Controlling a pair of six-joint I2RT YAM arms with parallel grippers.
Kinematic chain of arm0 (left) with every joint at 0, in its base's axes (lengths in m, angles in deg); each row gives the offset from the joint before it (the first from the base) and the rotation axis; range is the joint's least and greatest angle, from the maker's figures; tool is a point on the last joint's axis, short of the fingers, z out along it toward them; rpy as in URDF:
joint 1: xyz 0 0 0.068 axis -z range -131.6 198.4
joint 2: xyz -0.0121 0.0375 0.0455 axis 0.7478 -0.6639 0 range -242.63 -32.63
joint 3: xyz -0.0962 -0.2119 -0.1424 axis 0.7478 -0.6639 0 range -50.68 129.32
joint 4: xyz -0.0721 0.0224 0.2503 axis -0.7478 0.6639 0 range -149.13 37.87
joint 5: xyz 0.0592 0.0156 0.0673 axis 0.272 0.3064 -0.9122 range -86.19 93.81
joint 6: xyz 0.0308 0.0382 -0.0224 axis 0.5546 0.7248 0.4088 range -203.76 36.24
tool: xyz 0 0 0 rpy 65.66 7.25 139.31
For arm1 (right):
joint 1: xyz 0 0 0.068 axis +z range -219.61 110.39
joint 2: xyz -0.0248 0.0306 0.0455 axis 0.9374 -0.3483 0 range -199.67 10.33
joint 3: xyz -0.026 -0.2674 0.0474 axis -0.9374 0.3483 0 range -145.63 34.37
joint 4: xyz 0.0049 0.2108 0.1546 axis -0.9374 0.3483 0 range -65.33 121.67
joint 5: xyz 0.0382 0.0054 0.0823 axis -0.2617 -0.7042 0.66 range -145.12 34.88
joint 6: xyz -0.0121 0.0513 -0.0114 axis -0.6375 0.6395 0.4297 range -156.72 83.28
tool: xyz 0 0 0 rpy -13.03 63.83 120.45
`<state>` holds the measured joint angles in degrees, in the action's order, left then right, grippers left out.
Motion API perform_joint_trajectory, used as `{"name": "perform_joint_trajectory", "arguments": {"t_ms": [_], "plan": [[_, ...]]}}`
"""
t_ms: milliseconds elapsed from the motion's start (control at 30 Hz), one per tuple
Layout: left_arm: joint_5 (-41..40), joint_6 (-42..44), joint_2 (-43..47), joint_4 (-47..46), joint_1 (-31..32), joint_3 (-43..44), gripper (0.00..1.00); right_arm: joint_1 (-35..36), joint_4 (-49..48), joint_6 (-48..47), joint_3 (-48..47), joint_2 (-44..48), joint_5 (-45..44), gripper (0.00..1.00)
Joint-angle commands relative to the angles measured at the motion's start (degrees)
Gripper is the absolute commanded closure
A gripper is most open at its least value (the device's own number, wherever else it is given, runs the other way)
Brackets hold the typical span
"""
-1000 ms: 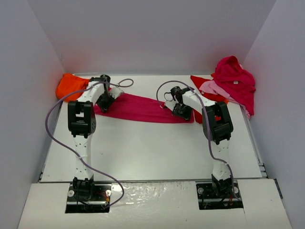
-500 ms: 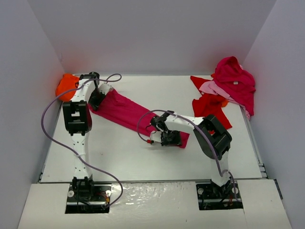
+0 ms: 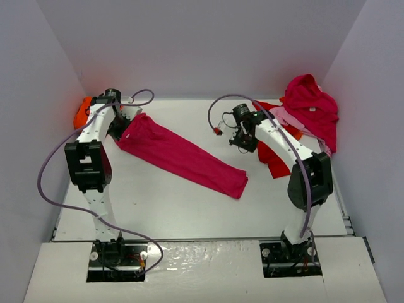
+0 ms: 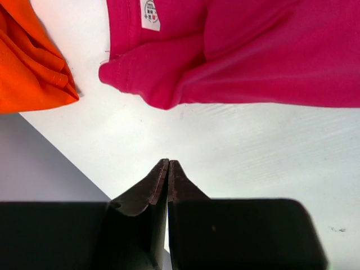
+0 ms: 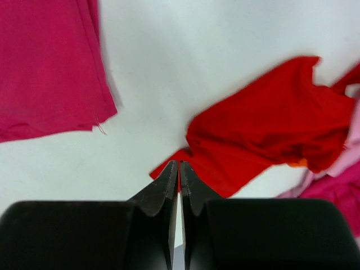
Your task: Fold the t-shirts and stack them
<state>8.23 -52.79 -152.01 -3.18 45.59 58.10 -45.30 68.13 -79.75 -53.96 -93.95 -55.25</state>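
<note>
A magenta t-shirt, folded into a long strip, lies diagonally from the back left towards the table's middle. My left gripper is shut and empty just beside its collar end; the left wrist view shows the closed tips over bare table, clear of the collar and its label. My right gripper is shut and empty. In the right wrist view its tips sit at the edge of a red t-shirt, with the magenta shirt's hem off to the left.
An orange t-shirt lies bunched in the back left corner, close to my left gripper. At the back right is a pile: a crimson shirt, a pink one and the red one. Walls enclose the table.
My right gripper dragged the shirt's right end forward, let go of it and moved back right to the red shirt. My left arm shifted towards the back left; the shirt now lies diagonally.
</note>
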Motion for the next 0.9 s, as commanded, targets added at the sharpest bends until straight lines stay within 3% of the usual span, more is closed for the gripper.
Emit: {"name": "perform_joint_trajectory", "arguments": {"t_ms": [0,267,367,467,633,733,867], "plan": [[-1.06,-0.4,2.31,-0.21,-0.26,-1.2,1.0,1.2,-0.57,0.8,2.16,-7.95,0.92,0.99],[-3.8,-3.1,-1.74,0.29,0.26,0.28,1.0,1.44,-2.24,1.28,4.13,-11.64,1.97,1.0],[-10.08,-4.53,-5.9,1.24,0.97,2.17,1.0,2.02,-2.16,1.64,4.92,-11.61,1.21,1.0],[-11.15,-5.62,-11.62,4.16,0.98,5.21,1.0,2.91,-2.13,1.93,6.51,-10.96,0.63,1.0],[-11.45,-7.56,-22.22,13.53,1.45,18.09,1.0,7.91,-1.15,3.19,11.37,-8.72,-1.35,1.0],[-13.78,-8.47,-32.46,24.43,3.9,33.81,1.0,15.04,-0.12,3.92,15.19,-6.27,-2.03,1.0],[-17.38,-7.77,-37.42,26.7,7.06,41.93,1.0,21.68,0.31,5.04,17.23,-5.93,-0.17,1.0]]}}
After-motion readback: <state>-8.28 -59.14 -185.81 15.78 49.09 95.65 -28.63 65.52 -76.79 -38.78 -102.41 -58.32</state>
